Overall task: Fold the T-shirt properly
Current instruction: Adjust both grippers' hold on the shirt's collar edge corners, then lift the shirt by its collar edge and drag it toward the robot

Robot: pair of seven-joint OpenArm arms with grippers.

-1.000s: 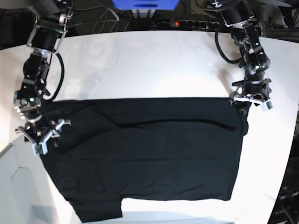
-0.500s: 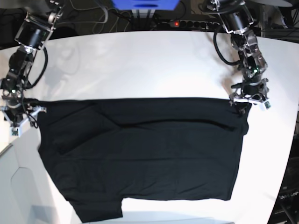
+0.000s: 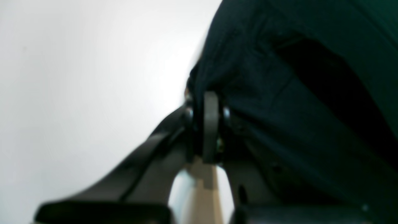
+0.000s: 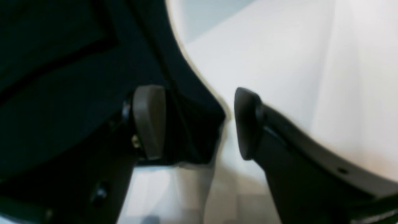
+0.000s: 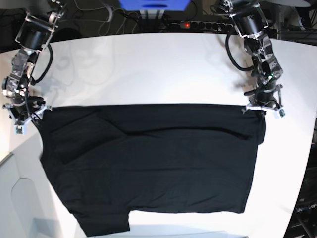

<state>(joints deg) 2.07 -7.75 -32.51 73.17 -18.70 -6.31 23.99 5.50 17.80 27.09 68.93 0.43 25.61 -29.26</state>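
The black T-shirt [image 5: 148,163] lies spread flat on the white table [image 5: 148,69], with one sleeve at the lower left. No label or print shows. My left gripper [image 5: 263,111] is at the shirt's upper right corner. In the left wrist view this gripper [image 3: 207,99] is shut on a bunched edge of the T-shirt [image 3: 295,93]. My right gripper [image 5: 26,118] is at the shirt's upper left corner. In the right wrist view it [image 4: 199,123] is open, with the edge of the T-shirt [image 4: 62,62] lying between its fingers [image 4: 149,121].
A power strip with a red light [image 5: 198,24], cables and a blue object [image 5: 153,5] lie behind the table's far edge. The table's curved edge runs close by at the left [image 5: 10,158] and the right [image 5: 311,163]. The shirt's side edge is near the front edge.
My right arm has drawn back off the shirt's left side, up to its upper left corner. My left gripper has stayed at the upper right corner, shifting slightly.
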